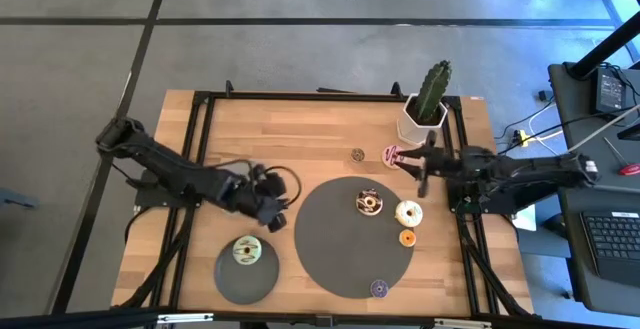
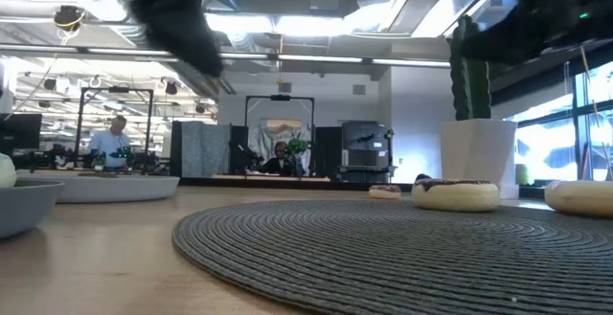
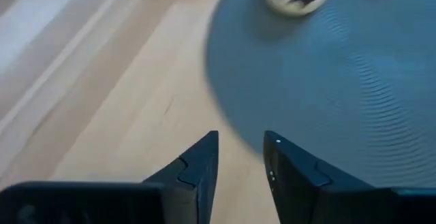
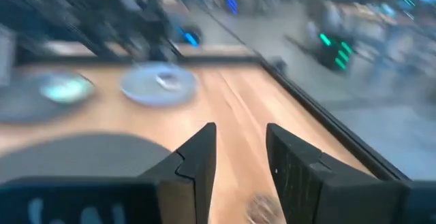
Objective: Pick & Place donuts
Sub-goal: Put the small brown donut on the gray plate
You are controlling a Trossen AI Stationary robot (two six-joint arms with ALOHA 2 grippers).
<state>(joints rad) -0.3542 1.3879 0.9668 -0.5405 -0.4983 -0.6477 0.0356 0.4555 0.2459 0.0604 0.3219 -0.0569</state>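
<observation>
Donuts [image 1: 368,203]: flat, holes up; three on my mat [image 1: 335,249], purple on its near edge, green on plate [image 1: 228,277].
Tabletop [image 1: 300,139]: wood; cactus pot [image 1: 420,119]; office behind.
Left tool [image 1: 283,207]: slightly open, empty.
Right tool [image 1: 424,169]: slightly open, empty.

- Grey floor [image 1: 300,59] crossed by dark lines surrounds the wooden worktop [image 1: 290,139].
- Strip lights [image 2: 316,23] run along the ceiling.
- Bright windows [image 2: 551,147] at the right.
- A person [image 2: 105,143] sits at a far desk.
</observation>
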